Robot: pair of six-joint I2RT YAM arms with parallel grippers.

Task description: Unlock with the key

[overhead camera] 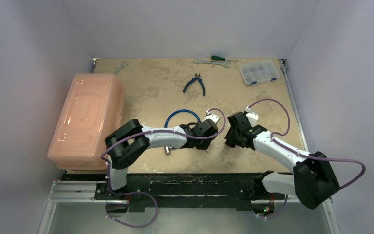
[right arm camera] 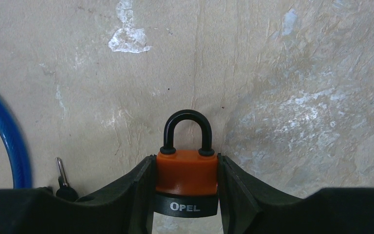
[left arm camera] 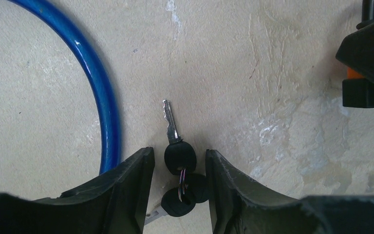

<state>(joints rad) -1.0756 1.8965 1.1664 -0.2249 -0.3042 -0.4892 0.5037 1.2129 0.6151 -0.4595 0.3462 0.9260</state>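
Note:
A bunch of black-headed keys (left arm camera: 180, 158) lies on the table, one silver blade pointing away. My left gripper (left arm camera: 178, 152) is open and straddles the bunch, low over the table; its right finger is close against one key head. My right gripper (right arm camera: 186, 159) is shut on an orange padlock (right arm camera: 187, 176) with a black shackle (right arm camera: 187, 117) that is closed and points away. In the top view the left gripper (overhead camera: 205, 131) and right gripper (overhead camera: 230, 137) are close together mid-table. The padlock also shows in the left wrist view (left arm camera: 353, 74).
A blue cable loop (overhead camera: 180, 117) lies just left of the keys (left arm camera: 95, 78). A pink plastic box (overhead camera: 87, 119) sits at the left. Blue pliers (overhead camera: 195, 84), a wrench (overhead camera: 212, 62), a green screwdriver (overhead camera: 218, 57) and a clear parts organiser (overhead camera: 259, 72) lie at the back.

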